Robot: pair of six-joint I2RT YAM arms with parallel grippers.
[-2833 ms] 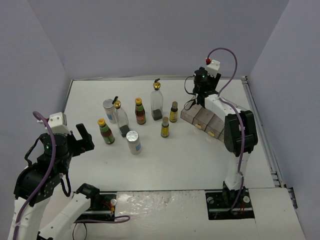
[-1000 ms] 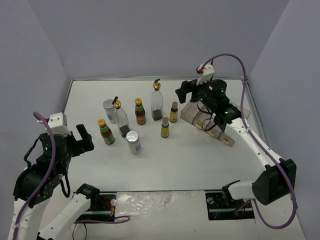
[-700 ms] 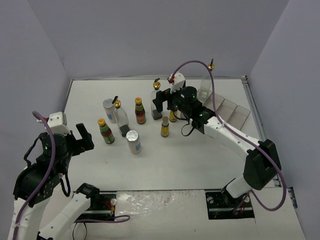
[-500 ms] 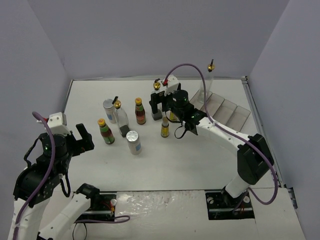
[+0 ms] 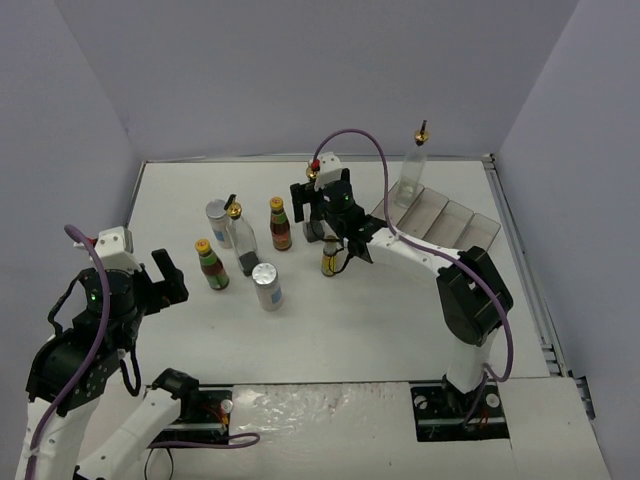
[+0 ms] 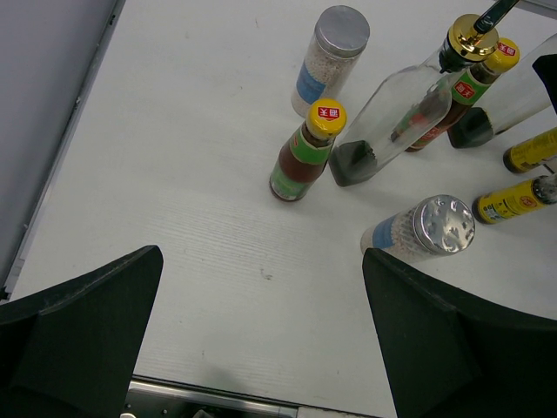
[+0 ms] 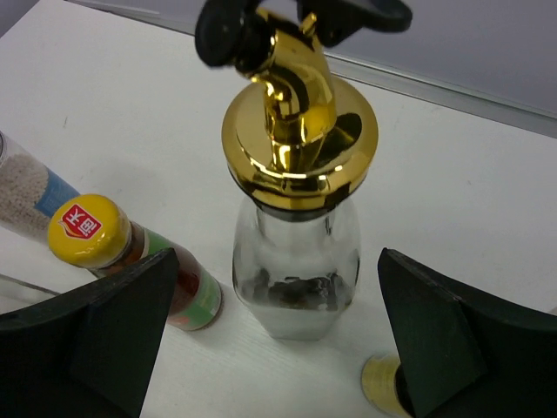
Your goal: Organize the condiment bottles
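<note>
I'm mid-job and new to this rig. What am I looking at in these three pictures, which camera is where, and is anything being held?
A left arm and a right arm are bolted to a table. The wide picture looks down from above and behind them; the other two come from wrist cameras. Eight bottles stand loose; one glass bottle stands in the clear rack. The left gripper is open and empty. The right gripper is open, fingers either side of a gold-topped bottle, not gripping it.

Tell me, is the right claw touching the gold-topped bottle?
Apart. The right wrist view shows the right gripper open around the gold-topped bottle, with white table showing between its fingers and the glass.
</note>
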